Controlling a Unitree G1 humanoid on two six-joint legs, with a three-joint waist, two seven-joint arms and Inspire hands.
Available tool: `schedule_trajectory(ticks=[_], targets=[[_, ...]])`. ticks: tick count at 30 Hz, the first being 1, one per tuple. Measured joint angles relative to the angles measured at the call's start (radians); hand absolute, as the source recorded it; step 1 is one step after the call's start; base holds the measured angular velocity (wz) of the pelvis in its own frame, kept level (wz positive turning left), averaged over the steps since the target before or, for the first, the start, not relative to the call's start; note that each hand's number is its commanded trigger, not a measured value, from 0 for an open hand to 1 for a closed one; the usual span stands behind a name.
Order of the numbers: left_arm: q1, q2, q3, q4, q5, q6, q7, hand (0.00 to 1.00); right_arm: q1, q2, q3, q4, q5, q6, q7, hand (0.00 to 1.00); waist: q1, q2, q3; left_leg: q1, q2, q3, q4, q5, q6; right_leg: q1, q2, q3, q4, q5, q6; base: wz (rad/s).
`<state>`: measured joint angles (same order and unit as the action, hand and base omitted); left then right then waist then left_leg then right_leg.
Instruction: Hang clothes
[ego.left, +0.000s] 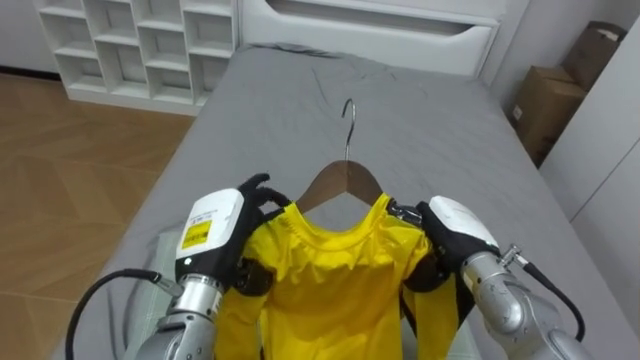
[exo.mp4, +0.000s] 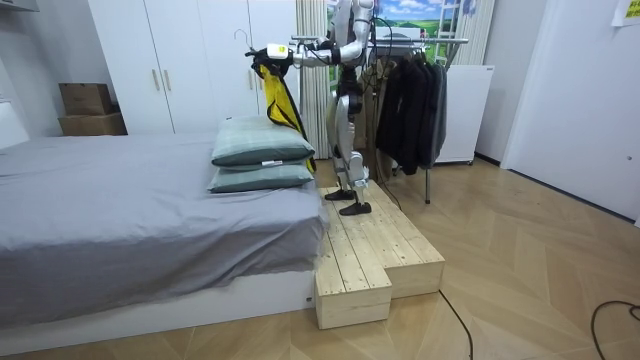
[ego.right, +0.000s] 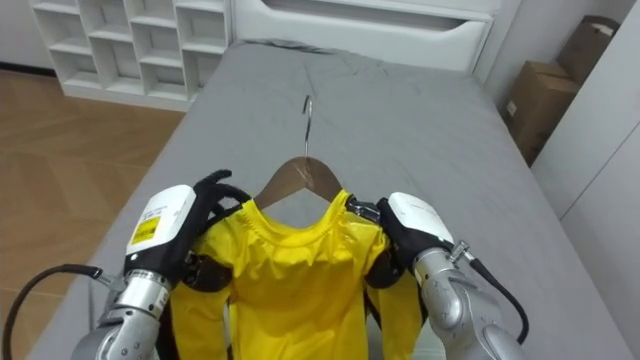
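We hold the yellow shirt (ego.left: 330, 275) on its hanger (ego.left: 340, 183) above the bed (ego.left: 440, 130).
The grey bed stretches ahead of us. We stand on a wooden platform (exo.mp4: 370, 250) set against the bed's end, where two pillows (exo.mp4: 262, 155) are stacked, and a clothes rack (exo.mp4: 410, 95) of dark garments stands behind us, farther from the bed. Over the bed, our right hand (ego.left: 450, 235) curls its fingers round one shoulder of the yellow shirt, our left hand is opening beside the other, and the hanger's hook stands upright.
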<state>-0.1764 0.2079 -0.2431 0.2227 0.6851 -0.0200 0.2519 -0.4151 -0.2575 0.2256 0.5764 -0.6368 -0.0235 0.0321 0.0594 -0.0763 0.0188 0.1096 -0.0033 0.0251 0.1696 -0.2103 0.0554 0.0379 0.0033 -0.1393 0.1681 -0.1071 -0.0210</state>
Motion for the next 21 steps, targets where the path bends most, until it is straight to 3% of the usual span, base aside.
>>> schedule_trajectory(ticks=[18, 21], targets=[[0.009, 0.006, 0.006, 0.000, -0.028, 0.000, -0.022, 0.00, 0.019, -0.001, -0.010, 0.022, 0.007, 0.001, -0.001, 1.00, -0.003, 0.003, -0.0014, 0.008, 0.001, -0.001, -0.003, 0.000, 0.000, 0.012, 0.003, -0.001, -0.002, 0.000, 0.000, 0.00], [0.018, 0.012, 0.028, 0.000, -0.067, -0.019, -0.022, 0.00, 0.051, -0.001, -0.044, 0.022, 0.006, -0.020, -0.016, 1.00, -0.004, 0.005, -0.0030, 0.007, 0.000, -0.001, -0.001, 0.000, 0.000, 0.012, 0.000, -0.005, -0.002, 0.000, 0.000, 0.00]])
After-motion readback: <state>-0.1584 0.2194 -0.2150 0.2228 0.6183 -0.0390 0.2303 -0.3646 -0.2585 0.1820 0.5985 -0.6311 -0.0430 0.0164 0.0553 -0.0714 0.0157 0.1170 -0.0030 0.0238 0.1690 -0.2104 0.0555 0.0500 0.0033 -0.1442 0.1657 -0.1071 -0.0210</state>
